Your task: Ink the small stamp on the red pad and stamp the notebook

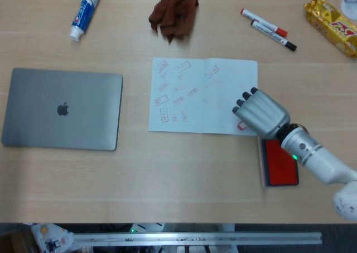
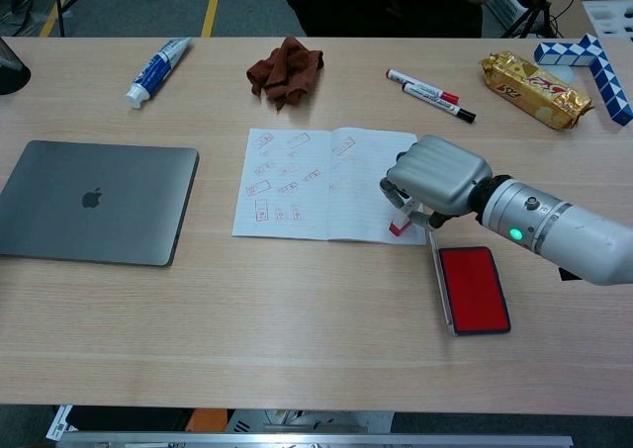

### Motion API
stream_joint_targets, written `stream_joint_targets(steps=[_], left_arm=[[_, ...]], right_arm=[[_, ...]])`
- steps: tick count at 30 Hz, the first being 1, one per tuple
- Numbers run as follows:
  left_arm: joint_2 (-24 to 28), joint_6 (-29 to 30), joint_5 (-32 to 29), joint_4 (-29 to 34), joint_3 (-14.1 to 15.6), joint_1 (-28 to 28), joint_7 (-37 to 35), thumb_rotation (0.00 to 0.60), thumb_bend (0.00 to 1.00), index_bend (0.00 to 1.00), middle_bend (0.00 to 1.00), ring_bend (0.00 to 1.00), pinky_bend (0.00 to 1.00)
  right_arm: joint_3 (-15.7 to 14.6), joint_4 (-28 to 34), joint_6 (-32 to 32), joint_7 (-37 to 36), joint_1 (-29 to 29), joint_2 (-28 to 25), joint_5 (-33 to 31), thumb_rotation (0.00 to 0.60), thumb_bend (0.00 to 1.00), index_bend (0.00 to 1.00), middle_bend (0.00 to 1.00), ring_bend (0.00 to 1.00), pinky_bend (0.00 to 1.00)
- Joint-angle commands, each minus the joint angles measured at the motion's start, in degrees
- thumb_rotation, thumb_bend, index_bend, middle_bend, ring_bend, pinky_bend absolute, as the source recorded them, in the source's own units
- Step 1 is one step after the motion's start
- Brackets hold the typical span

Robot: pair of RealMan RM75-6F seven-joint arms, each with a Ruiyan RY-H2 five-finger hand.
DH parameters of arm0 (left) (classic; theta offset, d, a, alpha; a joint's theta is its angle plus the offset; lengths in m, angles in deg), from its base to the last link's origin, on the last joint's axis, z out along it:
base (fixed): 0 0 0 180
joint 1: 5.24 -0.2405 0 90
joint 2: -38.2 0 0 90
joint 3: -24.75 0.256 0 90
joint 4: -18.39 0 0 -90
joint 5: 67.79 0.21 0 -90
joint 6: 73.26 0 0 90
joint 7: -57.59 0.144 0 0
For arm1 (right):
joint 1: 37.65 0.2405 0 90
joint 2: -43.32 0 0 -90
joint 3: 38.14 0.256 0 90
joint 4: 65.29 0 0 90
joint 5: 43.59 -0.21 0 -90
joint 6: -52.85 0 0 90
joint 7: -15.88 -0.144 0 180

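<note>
The right hand is curled over a small stamp, its fingers closed around the stamp's upper part, with the red base pointing down at the lower right corner of the open notebook. In the chest view the stamp's base is at the page surface; whether it presses the paper cannot be told. In the head view the same hand covers most of the stamp, and only a bit of red shows under its palm edge at the notebook's near right corner.

Just behind the hand, under its forearm, lies the red ink pad with its lid folded open on the side toward the notebook. Ahead of the fingers, the left page carries many red stamp marks, and a few fainter ones sit on the right page.

Well beyond the hand, at the far edge of the desk, lie two markers and a gold snack packet. Far across from the hand sit a closed laptop, a toothpaste tube and a crumpled brown cloth.

The left hand does not appear in either view.
</note>
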Motion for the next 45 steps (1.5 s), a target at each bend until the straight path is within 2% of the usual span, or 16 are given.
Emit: stream_joint_targets(steps=[1,23,34,45], left_arm=[[0.0,0.0,-0.1,0.0,0.0,0.0,0.0,0.6,0.29,0.0,0.0,0.0,0.04],[0.1,0.0,-0.3,-0.2,0.0,-0.2,-0.1,0.6,0.29,0.0,0.0,0.0,0.04],[0.3,0.1,-0.3,0.5,-0.2,-0.2,0.4,0.6,0.29,0.0,0.0,0.0,0.04],[0.6,-0.7,-0.6,1.2,-0.1,0.1,1.2,0.6,0.29,0.0,0.0,0.0,0.04]], right_arm=[[-0.2,-0.4,-0.1,0.2,0.0,0.3,-0.3,0.6,0.36,0.72,0.52,0.38,0.43],[-1.3,-1.9,-0.6,0.2,0.6,1.1,-1.3,0.6,0.37,0.74,0.53,0.4,0.43],[2.2,3.2,-2.9,-1.9,1.0,-4.8,-3.6,0.6,0.37,0.74,0.53,0.4,0.43],[2.4,1.2,-0.8,-1.6,2.5,-2.4,-7.3,0.6,0.37,0.74,0.53,0.4,0.43]])
